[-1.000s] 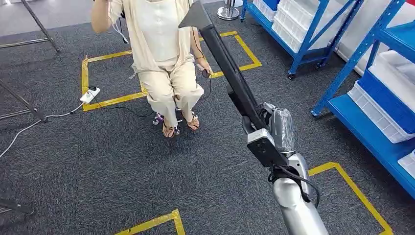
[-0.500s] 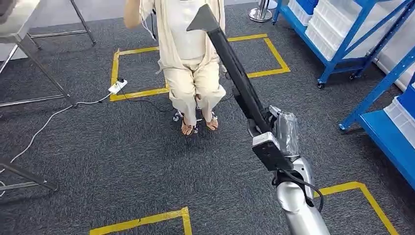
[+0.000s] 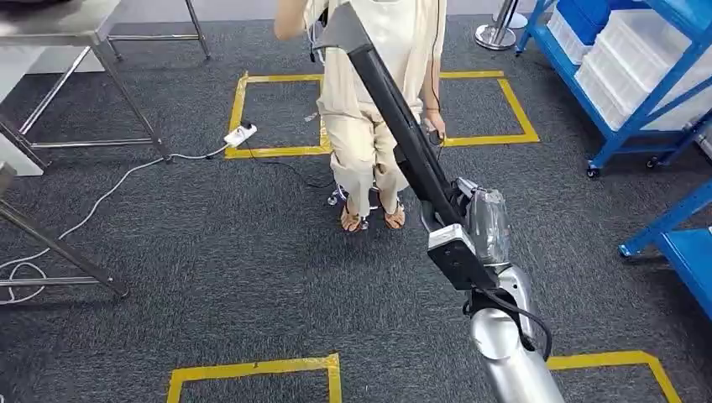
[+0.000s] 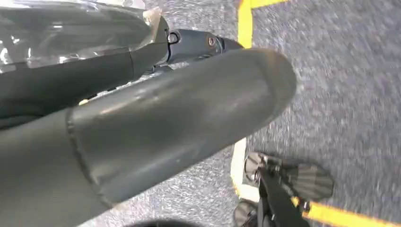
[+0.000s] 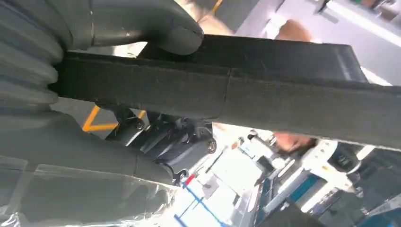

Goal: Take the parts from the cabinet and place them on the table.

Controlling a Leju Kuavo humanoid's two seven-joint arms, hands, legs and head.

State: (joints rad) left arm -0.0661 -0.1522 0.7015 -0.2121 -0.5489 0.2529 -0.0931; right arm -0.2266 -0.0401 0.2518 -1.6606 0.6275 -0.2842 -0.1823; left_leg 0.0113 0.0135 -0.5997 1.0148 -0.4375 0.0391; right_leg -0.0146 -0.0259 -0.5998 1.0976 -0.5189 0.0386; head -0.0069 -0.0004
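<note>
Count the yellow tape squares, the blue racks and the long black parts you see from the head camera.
Yellow tape squares: 4 (the two nearest are cut off by the picture's edge)
Blue racks: 2
Long black part: 1, held in the right hand
Total: 7

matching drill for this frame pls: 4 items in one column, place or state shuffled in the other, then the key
Things:
1. long black part
2. power strip
3. person
4. blue shelving

Places or states:
A. lies white on the carpet at a corner of a yellow tape square
B. stands at the far right, loaded with white bins
C. held in the right hand, slanting up and away from the robot
D. seated straight ahead, feet on the carpet

Pairs: 1-C, 2-A, 3-D, 4-B
</note>
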